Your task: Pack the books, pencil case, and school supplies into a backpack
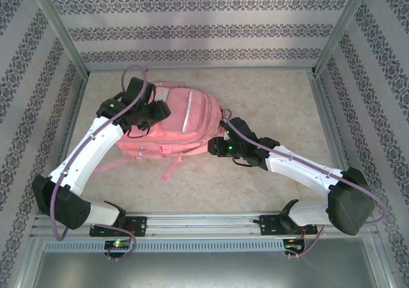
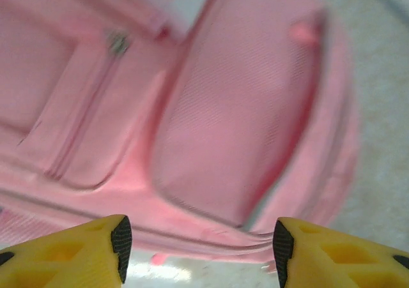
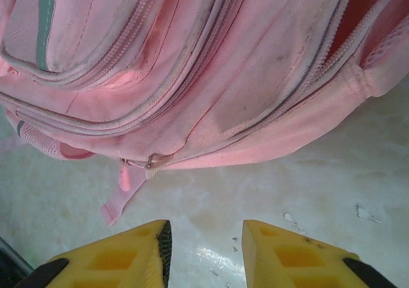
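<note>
The backpack (image 1: 184,129) lies flat at mid-table, one zip partly open. The left gripper (image 2: 198,240) hangs over it, jaws wide and empty. The right gripper (image 3: 206,243), part-open and empty, faces the zip pull (image 3: 152,162), positioned for access.

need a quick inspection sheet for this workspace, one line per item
surface: beige mottled table
job's things: pink backpack lying flat, front up, straps on the near side
clutter: small white specks on the table
grippers: left gripper fingers apart, nothing between, at the backpack's left side; right gripper fingers apart, nothing between, at its right
cables: purple cable along each arm
surroundings: patterned walls, metal frame
</note>
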Controlling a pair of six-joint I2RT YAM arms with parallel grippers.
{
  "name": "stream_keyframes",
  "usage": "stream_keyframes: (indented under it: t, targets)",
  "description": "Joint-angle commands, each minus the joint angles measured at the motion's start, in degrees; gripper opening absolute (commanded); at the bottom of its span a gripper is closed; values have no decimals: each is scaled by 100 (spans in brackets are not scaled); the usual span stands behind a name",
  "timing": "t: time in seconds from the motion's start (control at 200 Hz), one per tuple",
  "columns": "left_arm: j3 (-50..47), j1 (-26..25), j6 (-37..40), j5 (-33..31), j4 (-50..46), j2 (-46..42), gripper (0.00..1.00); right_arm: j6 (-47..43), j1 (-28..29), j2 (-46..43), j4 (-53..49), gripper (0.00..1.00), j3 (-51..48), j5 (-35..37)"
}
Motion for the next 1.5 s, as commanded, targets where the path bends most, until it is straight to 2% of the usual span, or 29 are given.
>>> stream_keyframes:
  t: [0.0, 0.165, 0.275, 0.37, 0.505, 0.605, 0.724, 0.989, 1.159, 1.494]
  targets:
    - [-326, 101, -40, 419, 153, 128, 62, 73, 55, 188, 111, 35, 124, -431]
    - [-580, 157, 110, 286, 110, 54, 60, -298, 606, 685, 52, 36, 548, -363]
    - [-959, 499, -114, 270, 54, -248, 59, -230, 1005, 1191, 152, 40, 863, -67]
    - [-1135, 707, -321, 87, -143, -499, 59, 24, 1346, 1693, 251, 47, 1195, 342]
    - [-1219, 708, -758, -2, -451, -639, 58, 769, 1717, 2428, -174, 46, 1882, 1305]
    - [-1291, 689, -909, 70, -607, -701, 58, 1215, 1913, 2863, -614, 44, 2368, 1766]
    - [-1422, 642, -992, 57, -721, -879, 58, 1521, 1983, 3385, -1399, 45, 3046, 2067]
    - [-1818, 627, -1123, 68, -845, -1352, 58, 1541, 2089, 4180, -2739, 39, 4104, 2702]
    - [-1934, 624, -1177, -16, -889, -1624, 58, 1589, 2106, 4227, -3023, 39, 4165, 2832]
    - [-2314, 636, -1321, 81, -705, -1734, 59, 1259, 2080, 4731, -2853, 40, 4457, 2708]
